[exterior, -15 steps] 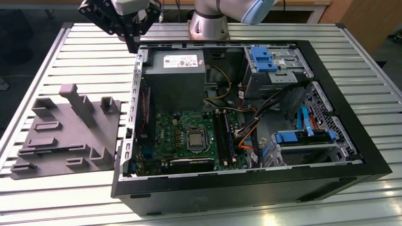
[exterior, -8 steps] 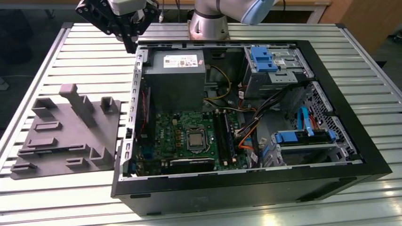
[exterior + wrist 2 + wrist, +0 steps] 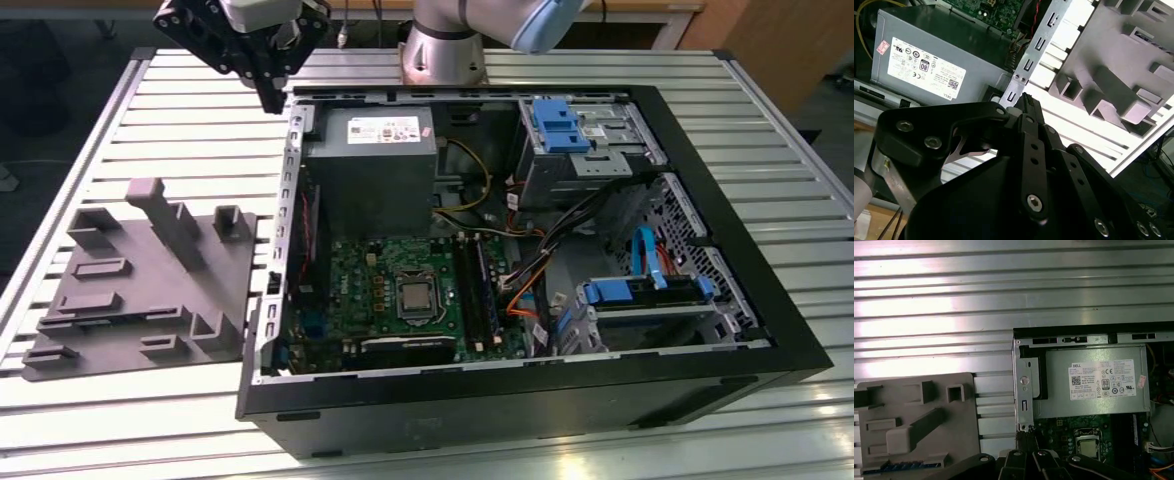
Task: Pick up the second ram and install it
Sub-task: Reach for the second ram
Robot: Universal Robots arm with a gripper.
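Hovering the tool [image 3: 274,98] above the table [image 3: 120,425], just outside the open computer case [image 3: 534,395], near the corner by the power supply [image 3: 367,170]. Pressing its fingertips [image 3: 1029,114] together, as seen in both wrist views. Seeing, in the first wrist view, a bluish strip, seemingly the ram [image 3: 909,466], lying in a slot of the grey holder [image 3: 914,407] beside the case, apart from the tool.

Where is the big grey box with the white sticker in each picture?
Exterior view: the grey box sits inside the computer case, at the far end, on the exterior view's left, beyond the green board.
Second wrist view: the grey box lies just past the black hand.
First wrist view: the grey box sits just inside the case's rim.
Shared landmark: the grey plastic tray beside the case.
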